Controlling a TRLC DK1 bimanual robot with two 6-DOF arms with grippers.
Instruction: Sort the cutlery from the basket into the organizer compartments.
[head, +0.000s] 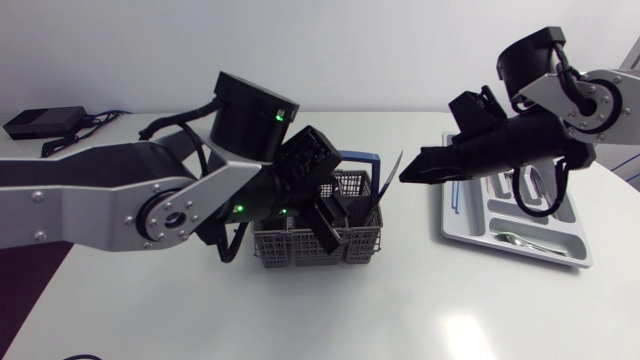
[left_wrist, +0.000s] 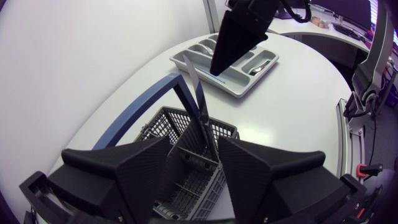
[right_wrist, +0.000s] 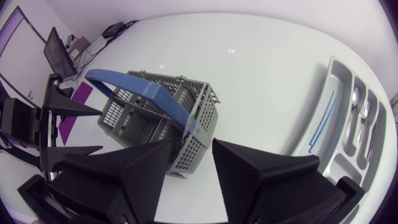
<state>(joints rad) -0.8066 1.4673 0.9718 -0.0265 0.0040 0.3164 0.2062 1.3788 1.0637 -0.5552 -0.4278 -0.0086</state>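
The grey basket (head: 300, 250) sits mid-counter (head: 400, 310) and holds a knife (left_wrist: 198, 93), near upright with its blade up. The organizer (left_wrist: 205, 76) at right holds what looks like a spoon (right_wrist: 354, 98). My left fingers (left_wrist: 124, 174) hang spread over the basket, left of the knife. My right fingers (right_wrist: 124, 180) are parted and empty, pointing left.

desk (head: 400, 310) white | basket (head: 290, 250) grey, grid-mesh walls — handle (right_wrist: 146, 99) blue | organizer (head: 462, 232) pale grey, blue strip (right_wrist: 323, 121) in one compartment | spoon (right_wrist: 355, 99) silver | jaws matte black | left arm (head: 90, 200), right arm (head: 590, 100) silver-grey, black joints — green lights (head: 277, 115) on left
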